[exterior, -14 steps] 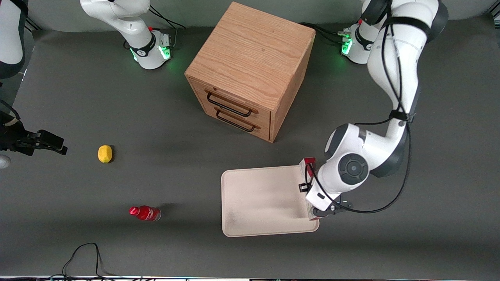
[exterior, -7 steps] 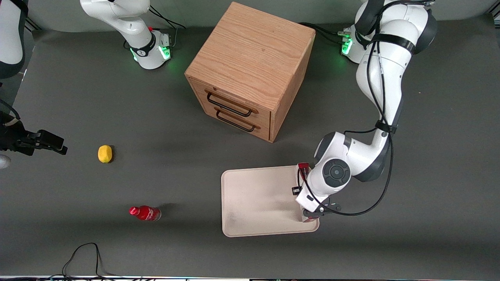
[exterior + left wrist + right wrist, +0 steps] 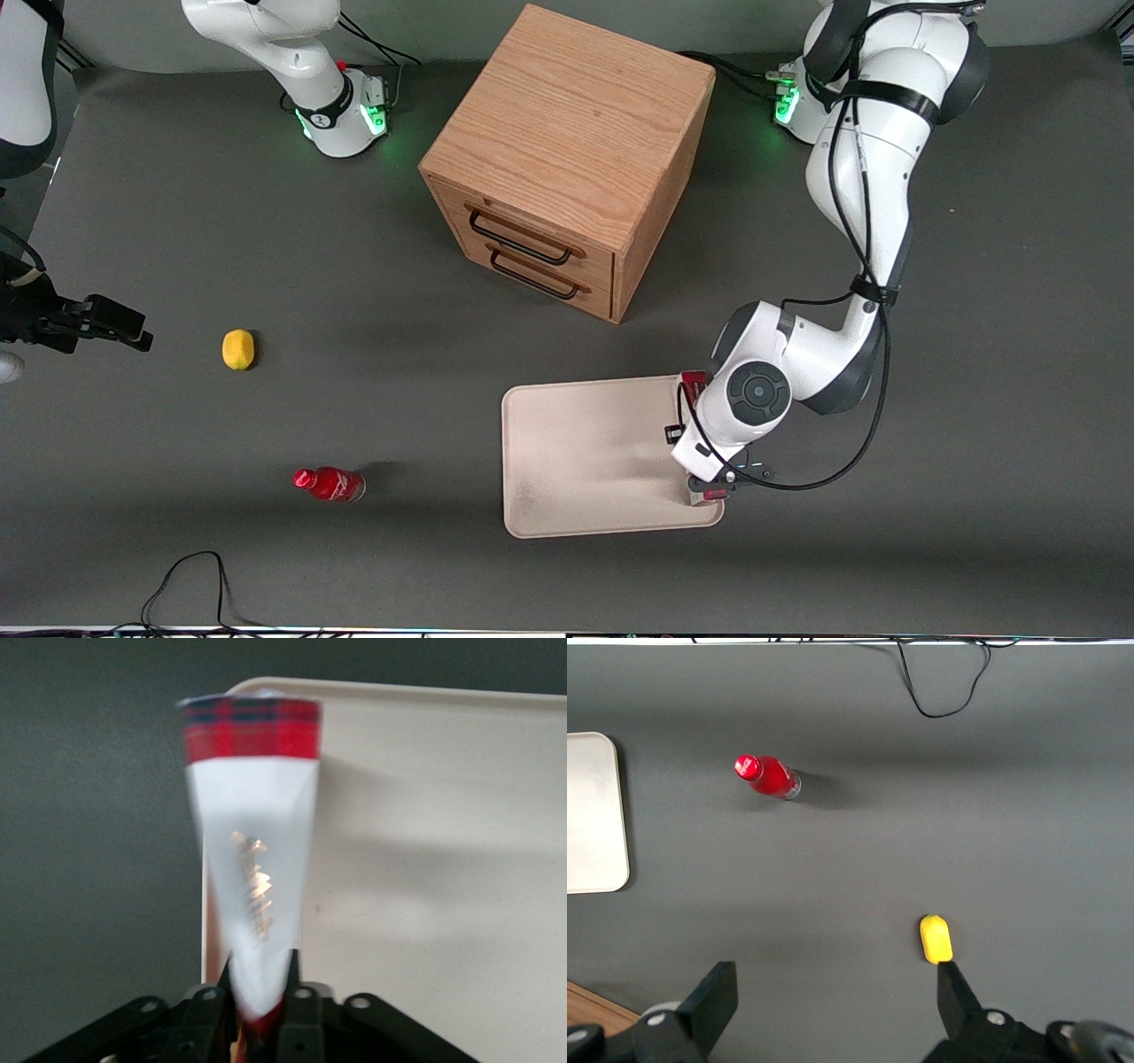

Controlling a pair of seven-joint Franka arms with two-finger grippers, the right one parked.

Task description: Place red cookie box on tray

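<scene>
Between the gripper point(image 3: 260, 1014) fingers point(image 3: 210, 1010), red cookie box point(image 3: 252, 859) over tray point(image 3: 425, 859) rim.

Robotics lab, tabletop manipulation bench: two white arms bolted at the edge of a table point(image 3: 266, 248) covered in plain dark grey matting, bases point(image 3: 350, 115) lit with green status LEDs, cables point(image 3: 190, 576) trailing loose across the surface. Props are staged well apart as test objects, not as household use: wooden two-drawer cabinet point(image 3: 567, 159), cream tray point(image 3: 585, 456), small red bottle point(image 3: 330, 484), yellow lemon-like piece point(image 3: 237, 348). The gripper point(image 3: 259, 1010) hangs over the tray's edge toward the working arm's end
</scene>
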